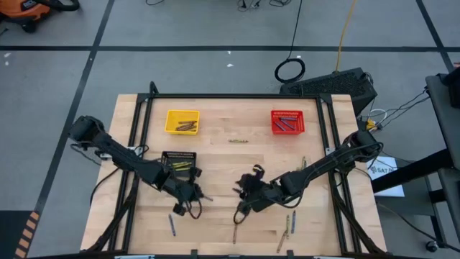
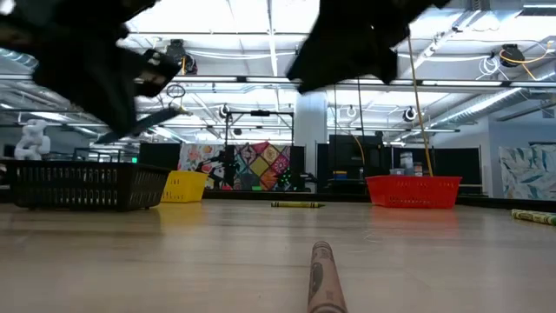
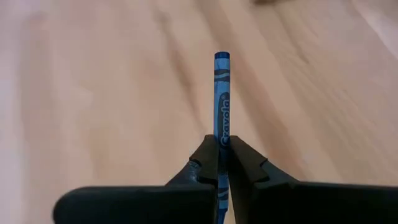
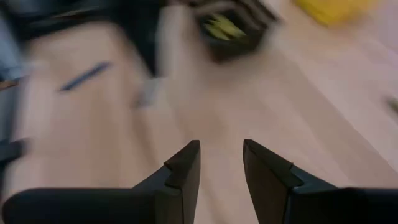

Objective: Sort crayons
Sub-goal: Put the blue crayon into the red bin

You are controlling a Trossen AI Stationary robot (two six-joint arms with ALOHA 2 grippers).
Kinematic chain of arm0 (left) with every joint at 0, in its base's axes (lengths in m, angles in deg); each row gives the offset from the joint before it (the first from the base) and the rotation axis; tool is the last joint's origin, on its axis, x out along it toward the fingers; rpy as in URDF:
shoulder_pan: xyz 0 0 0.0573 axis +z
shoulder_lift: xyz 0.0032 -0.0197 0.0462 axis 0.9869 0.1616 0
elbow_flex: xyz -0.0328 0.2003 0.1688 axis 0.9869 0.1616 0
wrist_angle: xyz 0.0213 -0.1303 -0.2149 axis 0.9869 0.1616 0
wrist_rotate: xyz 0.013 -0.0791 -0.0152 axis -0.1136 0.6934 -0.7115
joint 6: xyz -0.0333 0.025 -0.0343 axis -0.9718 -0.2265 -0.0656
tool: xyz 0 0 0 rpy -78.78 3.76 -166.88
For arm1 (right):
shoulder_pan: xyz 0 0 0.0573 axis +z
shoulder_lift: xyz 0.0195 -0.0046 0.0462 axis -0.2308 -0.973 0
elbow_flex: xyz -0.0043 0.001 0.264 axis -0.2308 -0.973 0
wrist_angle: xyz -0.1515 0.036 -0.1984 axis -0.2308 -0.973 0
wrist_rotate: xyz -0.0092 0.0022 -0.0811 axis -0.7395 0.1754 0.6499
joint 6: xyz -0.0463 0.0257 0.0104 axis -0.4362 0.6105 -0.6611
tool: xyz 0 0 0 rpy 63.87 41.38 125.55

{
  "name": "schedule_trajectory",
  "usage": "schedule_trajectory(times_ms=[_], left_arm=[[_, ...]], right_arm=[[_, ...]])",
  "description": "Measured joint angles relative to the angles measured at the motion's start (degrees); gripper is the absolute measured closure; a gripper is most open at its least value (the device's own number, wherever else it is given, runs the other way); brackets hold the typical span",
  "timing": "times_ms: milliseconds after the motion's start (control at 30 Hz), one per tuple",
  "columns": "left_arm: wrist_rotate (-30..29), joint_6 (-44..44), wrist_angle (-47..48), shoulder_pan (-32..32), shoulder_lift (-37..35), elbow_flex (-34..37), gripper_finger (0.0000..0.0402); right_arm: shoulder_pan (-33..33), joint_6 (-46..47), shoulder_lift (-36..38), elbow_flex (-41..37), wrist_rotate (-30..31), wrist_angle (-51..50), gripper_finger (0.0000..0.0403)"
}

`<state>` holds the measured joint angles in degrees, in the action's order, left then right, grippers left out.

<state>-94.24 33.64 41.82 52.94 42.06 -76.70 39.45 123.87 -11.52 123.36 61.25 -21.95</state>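
Crayon, blue [image 3: 221, 93]: pinched at one end by left fingers [image 3: 205, 163], long axis pointing straight ahead; right fingers [image 4: 186, 165] parted, empty.

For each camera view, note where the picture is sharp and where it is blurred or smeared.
Left wrist view: the blue crayon in the left gripper is sharp, the table behind soft. Right wrist view: the right gripper is crisp, the black basket beyond smeared. Low view: the near brown crayon is fairly clear, the arms overhead dark blurs. High view: evenly sharp.

Left pincer [image 3: 222, 163] clamped tight, right pincer [image 4: 221, 163] parted, both arms mid-table.
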Motion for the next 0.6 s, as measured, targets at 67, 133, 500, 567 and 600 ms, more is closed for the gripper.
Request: schedule_trajectory(times_ms=[67, 133, 500, 567, 600], left_arm=[[-2.0, 0.0, -0.4, 0.8, -1.8, 0.0, 0.0394], [-3.5, 0.4, -0.9, 1.4, -3.6, 0.0, 0.0394], [-5.7, 6.1, -14.8, 2.8, -5.9, -0.1, 0.0394], [-6.1, 6.0, -16.8, 3.2, -5.9, -0.1, 0.0394], [-6.7, 5.8, -17.8, 3.4, -5.9, -0.1, 0.0394]], right_arm=[[0.0, -6.1, 0.0, 0.0, -3.1, 3.6, 0.0293], [0.0, -10.7, 0.0, 0.0, -4.8, 5.0, 0.0293], [-0.6, -15.0, 0.0, 0.0, -4.3, 6.4, 0.0293], [-0.7, -14.8, 0.0, 0.0, -2.5, 7.6, 0.0293], [-0.7, -15.0, 0.0, 0.0, -1.4, 8.5, 0.0293]])
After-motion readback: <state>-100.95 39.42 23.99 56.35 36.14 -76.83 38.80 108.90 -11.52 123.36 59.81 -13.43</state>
